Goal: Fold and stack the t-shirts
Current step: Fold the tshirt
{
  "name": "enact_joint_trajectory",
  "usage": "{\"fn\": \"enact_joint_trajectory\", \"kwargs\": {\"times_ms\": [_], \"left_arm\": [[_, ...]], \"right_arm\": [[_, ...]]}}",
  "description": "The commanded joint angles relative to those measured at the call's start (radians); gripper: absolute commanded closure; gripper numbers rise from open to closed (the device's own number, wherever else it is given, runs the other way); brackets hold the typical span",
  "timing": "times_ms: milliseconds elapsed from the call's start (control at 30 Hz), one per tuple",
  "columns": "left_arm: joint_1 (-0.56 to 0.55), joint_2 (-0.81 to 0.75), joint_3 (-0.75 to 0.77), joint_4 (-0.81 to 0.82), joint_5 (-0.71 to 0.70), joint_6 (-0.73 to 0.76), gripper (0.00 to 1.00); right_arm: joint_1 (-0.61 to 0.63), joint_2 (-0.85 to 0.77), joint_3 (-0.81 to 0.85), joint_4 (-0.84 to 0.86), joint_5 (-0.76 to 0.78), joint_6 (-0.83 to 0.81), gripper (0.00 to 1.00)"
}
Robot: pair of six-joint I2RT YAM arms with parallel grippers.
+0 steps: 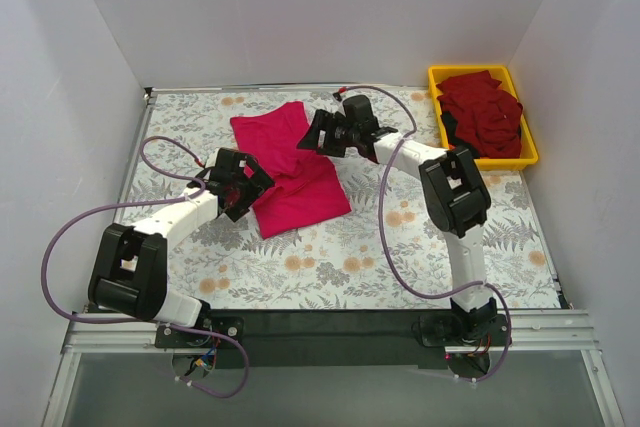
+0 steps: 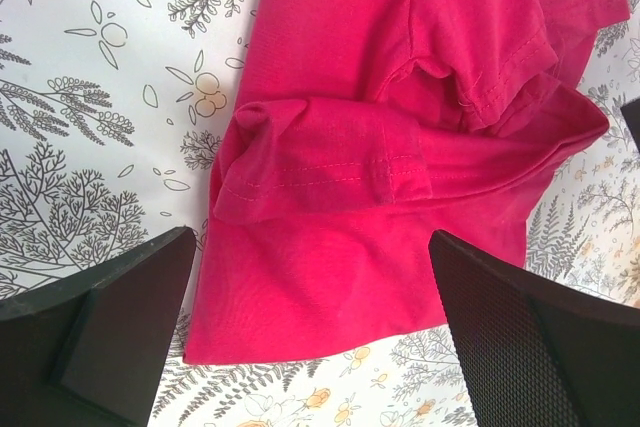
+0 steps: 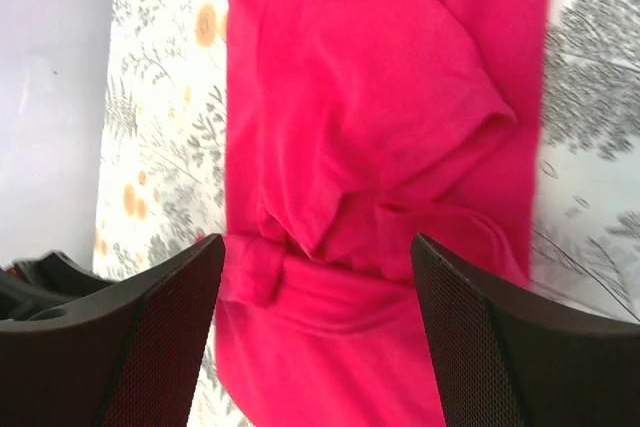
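A bright magenta-pink t-shirt point(image 1: 290, 172) lies partly folded on the floral table, sleeves tucked in over its middle; it also shows in the left wrist view point(image 2: 400, 147) and the right wrist view point(image 3: 380, 147). My left gripper point(image 1: 243, 185) hovers at the shirt's left edge, open and empty, jaws spread over the hem point(image 2: 310, 327). My right gripper point(image 1: 322, 134) hovers at the shirt's upper right edge, open and empty above the cloth. Several darker crimson t-shirts point(image 1: 482, 112) lie piled in the bin.
A yellow plastic bin point(image 1: 531, 137) stands at the back right of the table. White walls close in the left, back and right sides. The floral tablecloth point(image 1: 400, 247) covers the table. Purple cables loop from both arms.
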Motion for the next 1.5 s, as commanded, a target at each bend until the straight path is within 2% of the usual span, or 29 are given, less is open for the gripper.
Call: {"fn": "enact_joint_trajectory", "kwargs": {"times_ms": [0, 300, 533, 800, 867, 933, 967, 1033, 1067, 1167, 1200, 1267, 1300, 1400, 1467], "left_arm": [[0.009, -0.011, 0.018, 0.012, -0.008, -0.016, 0.03], [0.023, 0.075, 0.068, 0.024, -0.02, -0.016, 0.05], [0.023, 0.104, 0.096, 0.003, -0.046, -0.004, 0.24], [0.032, 0.111, 0.104, -0.019, -0.057, 0.008, 0.35], [0.033, 0.109, 0.098, -0.025, -0.069, 0.022, 0.45], [0.033, 0.106, 0.096, -0.033, -0.075, 0.034, 0.46], [0.032, 0.103, 0.099, -0.037, -0.08, 0.062, 0.45], [0.032, 0.08, 0.113, -0.042, -0.076, 0.126, 0.37], [0.032, 0.074, 0.119, -0.042, -0.069, 0.224, 0.27], [0.017, 0.045, 0.142, -0.043, -0.06, 0.382, 0.17], [-0.012, 0.043, 0.15, -0.046, -0.087, 0.486, 0.14], [-0.052, 0.049, 0.17, -0.051, -0.143, 0.583, 0.12], [-0.103, 0.055, 0.174, -0.051, -0.204, 0.675, 0.1], [-0.213, 0.104, 0.188, -0.048, -0.31, 0.819, 0.09], [-0.244, 0.143, 0.2, -0.051, -0.384, 0.858, 0.08]], "right_arm": [[-0.021, -0.122, -0.065, 0.033, -0.022, -0.092, 0.31], [-0.029, -0.36, -0.351, -0.009, -0.005, -0.234, 0.3], [-0.029, -0.489, -0.484, -0.067, 0.015, -0.313, 0.32], [-0.029, -0.598, -0.59, -0.089, 0.004, -0.331, 0.32], [-0.029, -0.613, -0.613, -0.089, -0.005, -0.336, 0.32], [-0.029, -0.631, -0.628, -0.089, -0.01, -0.337, 0.32], [-0.029, -0.638, -0.64, -0.115, -0.016, -0.348, 0.32], [-0.029, -0.657, -0.651, -0.119, -0.02, -0.362, 0.32], [-0.028, -0.664, -0.656, -0.13, -0.025, -0.373, 0.32], [-0.029, -0.697, -0.682, -0.152, -0.027, -0.403, 0.32], [-0.029, -0.713, -0.7, -0.155, -0.028, -0.412, 0.32], [-0.029, -0.73, -0.72, -0.159, -0.028, -0.417, 0.32], [-0.029, -0.748, -0.738, -0.159, -0.028, -0.419, 0.32], [-0.029, -0.779, -0.766, -0.161, -0.016, -0.423, 0.3], [-0.029, -0.786, -0.783, -0.161, -0.01, -0.431, 0.3]]}}
